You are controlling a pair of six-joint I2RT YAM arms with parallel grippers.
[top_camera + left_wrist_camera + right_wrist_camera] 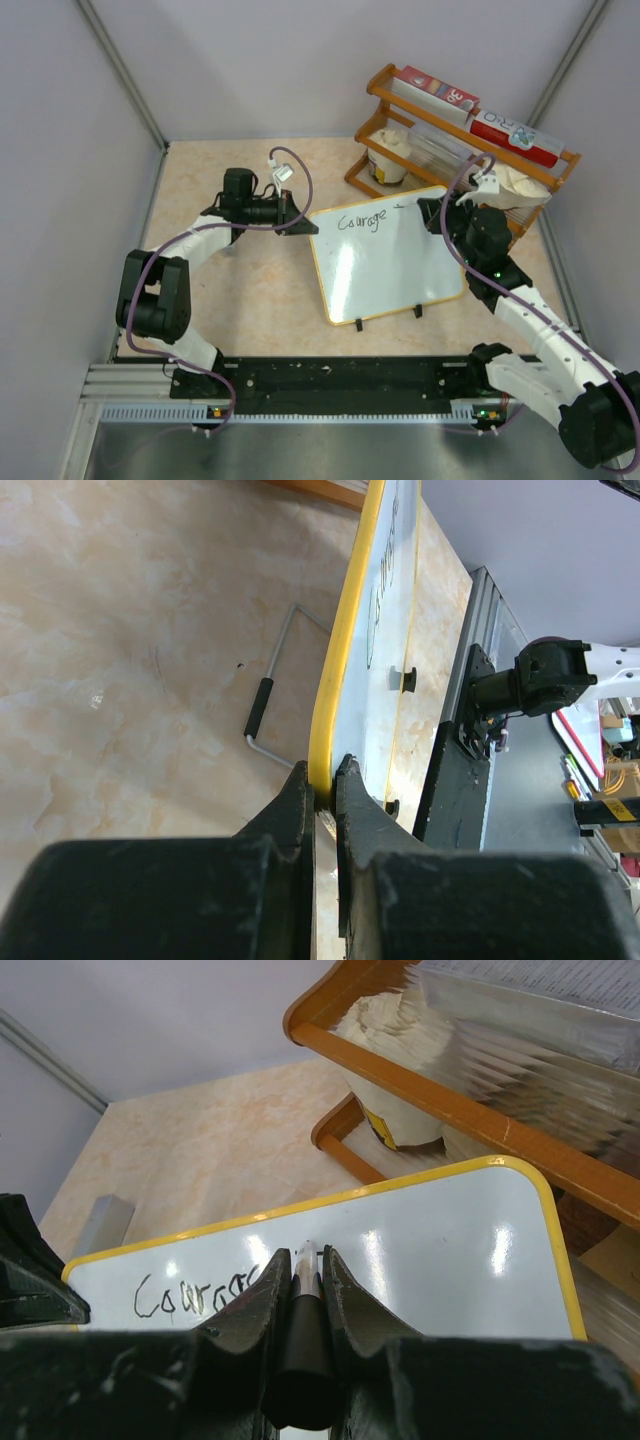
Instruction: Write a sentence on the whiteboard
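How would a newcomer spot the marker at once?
Find the yellow-rimmed whiteboard mid-table. Near its far edge, the right gripper pinches the marker, tip toward the board. It has a slim black barrel and pale tip, just right of "Courage".

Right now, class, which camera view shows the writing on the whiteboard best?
Top external: the writing reads "Courage" whole on the whiteboard. Right wrist: the right claw and marker hide its end. Left wrist sees the board edge-on, illegible.
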